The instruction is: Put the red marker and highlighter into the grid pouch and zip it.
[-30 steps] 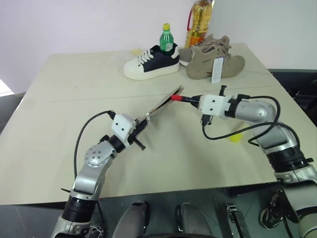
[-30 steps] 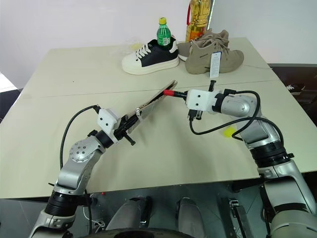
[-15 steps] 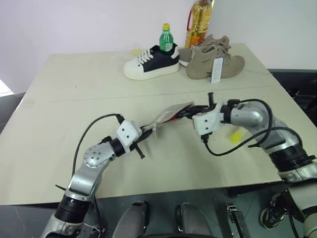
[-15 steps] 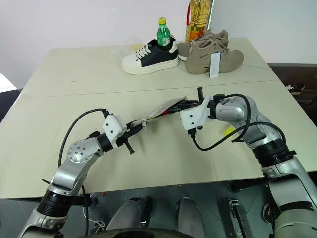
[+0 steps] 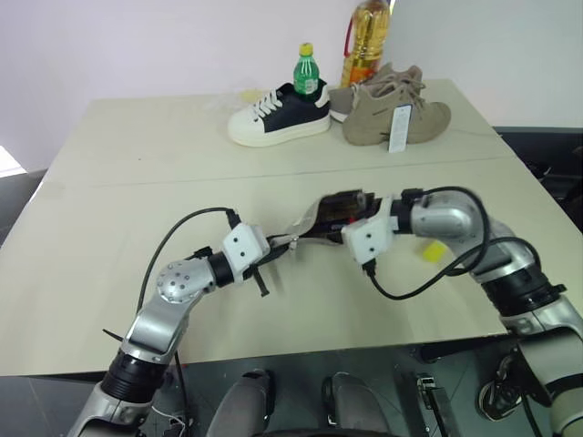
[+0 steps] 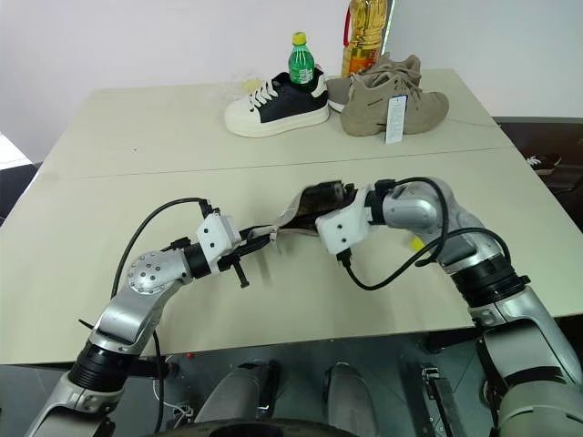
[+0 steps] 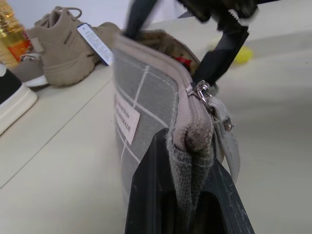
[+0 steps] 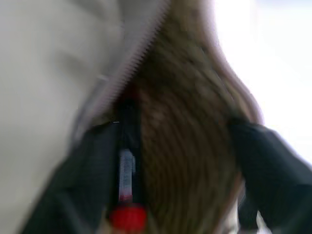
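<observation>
My left gripper [image 5: 273, 248] is shut on one end of the grid pouch [image 5: 314, 218], a grey fabric pouch with white lines and a white label [image 7: 127, 119], held on edge above the table. Its zipper pull [image 7: 202, 90] hangs by the pinched end. My right gripper [image 5: 341, 211] reaches into the pouch's gaping far mouth and is open, its fingers [image 8: 83, 180] spread wide. The red marker [image 8: 127, 195] lies inside against the brown lining, next to one finger; its red tip [image 7: 183, 61] peeks from the mouth. The yellow highlighter [image 5: 434, 251] lies on the table by my right forearm.
At the table's far edge stand a black-and-white sneaker [image 5: 278, 114], a pair of tan shoes [image 5: 393, 109], a green bottle [image 5: 307, 71] and a yellow oil bottle [image 5: 366, 41]. The table's front edge [image 5: 301, 355] runs just below my arms.
The right gripper pushed the red marker into the pouch mouth and went from shut on it to open. The pouch sank lower and its mouth spread wider.
</observation>
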